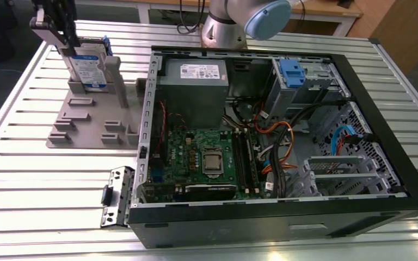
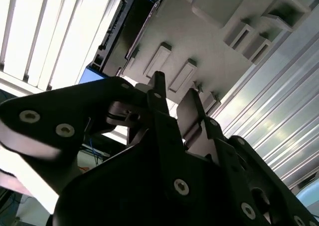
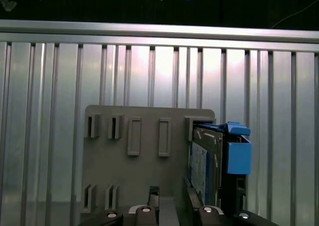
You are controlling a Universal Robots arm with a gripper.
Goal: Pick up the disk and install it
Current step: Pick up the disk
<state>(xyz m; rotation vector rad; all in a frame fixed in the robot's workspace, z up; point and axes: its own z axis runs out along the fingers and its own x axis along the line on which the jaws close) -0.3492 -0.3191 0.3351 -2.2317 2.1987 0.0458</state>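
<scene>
One disk (image 1: 91,68) stands in one grey slotted holder (image 1: 85,128) by the table's (image 1: 20,179) edge on the exterior view's left. One open computer case (image 1: 383,157) contains one grey power-supply box (image 1: 192,87), one green motherboard (image 1: 194,155) and one blue latch piece (image 1: 290,69).

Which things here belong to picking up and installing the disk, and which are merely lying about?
Job in hand:
disk, upright in the grey stand
pincer, at the disk's top
open case

Lying about:
bracket on the table beside the case
motherboard and power supply, inside the case
</scene>
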